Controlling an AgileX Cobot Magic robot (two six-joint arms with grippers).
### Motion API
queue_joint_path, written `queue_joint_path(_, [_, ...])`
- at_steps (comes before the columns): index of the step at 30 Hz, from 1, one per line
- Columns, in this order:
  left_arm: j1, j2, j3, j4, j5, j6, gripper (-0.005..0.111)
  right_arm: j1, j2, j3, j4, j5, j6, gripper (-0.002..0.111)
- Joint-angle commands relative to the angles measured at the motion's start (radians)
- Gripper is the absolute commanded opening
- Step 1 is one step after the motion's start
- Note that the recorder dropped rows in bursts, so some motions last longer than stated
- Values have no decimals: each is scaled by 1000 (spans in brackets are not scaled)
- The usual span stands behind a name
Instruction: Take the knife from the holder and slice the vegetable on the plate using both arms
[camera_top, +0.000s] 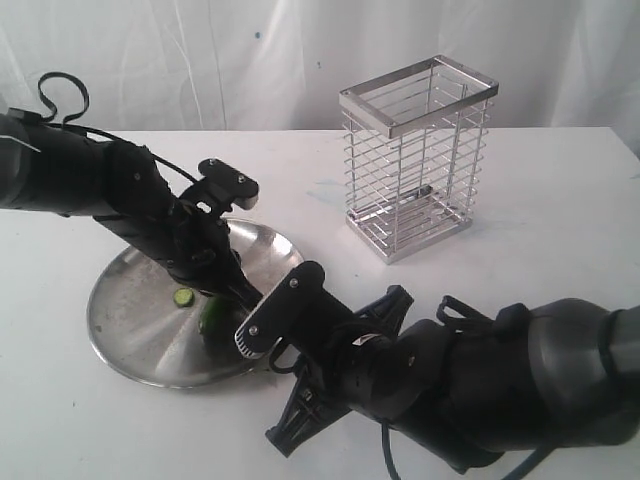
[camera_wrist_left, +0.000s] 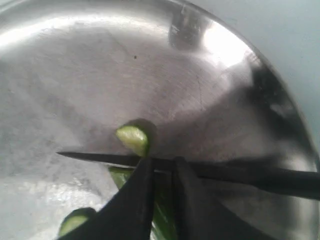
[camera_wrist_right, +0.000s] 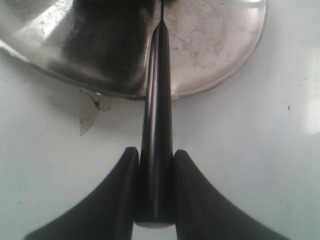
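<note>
Surface (camera_top: 560, 200): white, matte, spanning the exterior view from 3 through 6 to 9 o'clock.
Backdrop (camera_top: 200, 60): white cloth with vertical folds, along 12 o'clock.
Dark speck (camera_top: 257, 35) on the backdrop, toward 11 o'clock.
Faint bluish smudge (camera_top: 325, 186) on the surface near centre.
Small translucent scrap (camera_wrist_right: 90, 114) lies flat on the surface; material unclear.

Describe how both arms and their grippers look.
Both the left arm and right arm are bulky, rounded, matte black. Black cables loop off each. The left gripper and right gripper have smooth black fingers that taper to the tips.
</note>
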Motion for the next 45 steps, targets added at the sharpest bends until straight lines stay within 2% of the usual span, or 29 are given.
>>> queue_joint_path(1, [3, -103, -18, 39, 51, 0, 20, -1, -11, -3, -14, 23, -12, 0])
queue_joint_path(6, [24, -118, 1, 51, 133, 2, 21, -1, -11, -3, -7, 28, -12, 0])
queue_joint_path(12, [24, -118, 95, 54, 74, 2, 36, -1, -11, -3, -8, 8, -12, 0])
queue_joint_path(17, [24, -119, 103, 54, 82, -4, 37, -1, -21, -3, 3, -61, -10, 0])
queue_joint_path(37, [24, -113, 107, 34, 106, -27, 37, -1, -21, -3, 37, 8, -5, 0])
queue_joint_path(45, [22, -63, 162, -25, -5, -27, 37, -1, -21, -3, 37, 23, 0, 0])
